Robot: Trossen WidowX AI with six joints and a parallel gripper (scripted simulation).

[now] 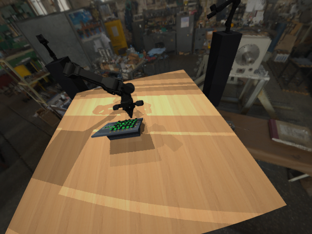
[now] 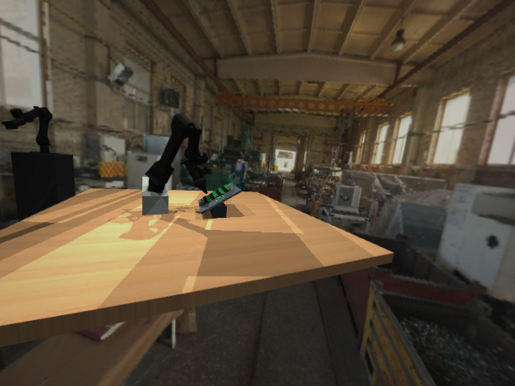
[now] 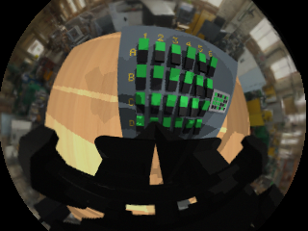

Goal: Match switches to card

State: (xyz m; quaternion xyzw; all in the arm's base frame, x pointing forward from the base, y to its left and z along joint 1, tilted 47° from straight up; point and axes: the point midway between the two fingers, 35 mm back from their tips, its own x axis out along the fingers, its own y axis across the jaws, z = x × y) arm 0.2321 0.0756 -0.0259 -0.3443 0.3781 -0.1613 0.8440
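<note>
A tilted grey switch panel (image 1: 100, 131) (image 2: 204, 204) (image 3: 129, 41) rests on a dark block on the wooden table (image 1: 176, 163). Its grid of green and dark grey rocker switches (image 1: 124, 124) (image 2: 219, 192) (image 3: 175, 84) has several rows and columns. The small card (image 3: 219, 100) (image 1: 106, 127) lies on the panel beside the grid. My gripper (image 1: 130, 115) (image 2: 203, 190) (image 3: 154, 123) is shut and empty. Its tip points down at the panel's edge nearest the arm, near the left end of the nearest row. Touch cannot be told.
The arm's grey base block (image 2: 154, 201) stands behind the panel. Two black pillars (image 1: 220, 65) (image 2: 41, 182) with camera arms stand at the table's edges. A low bench with a book (image 1: 289, 134) lies off the table's side.
</note>
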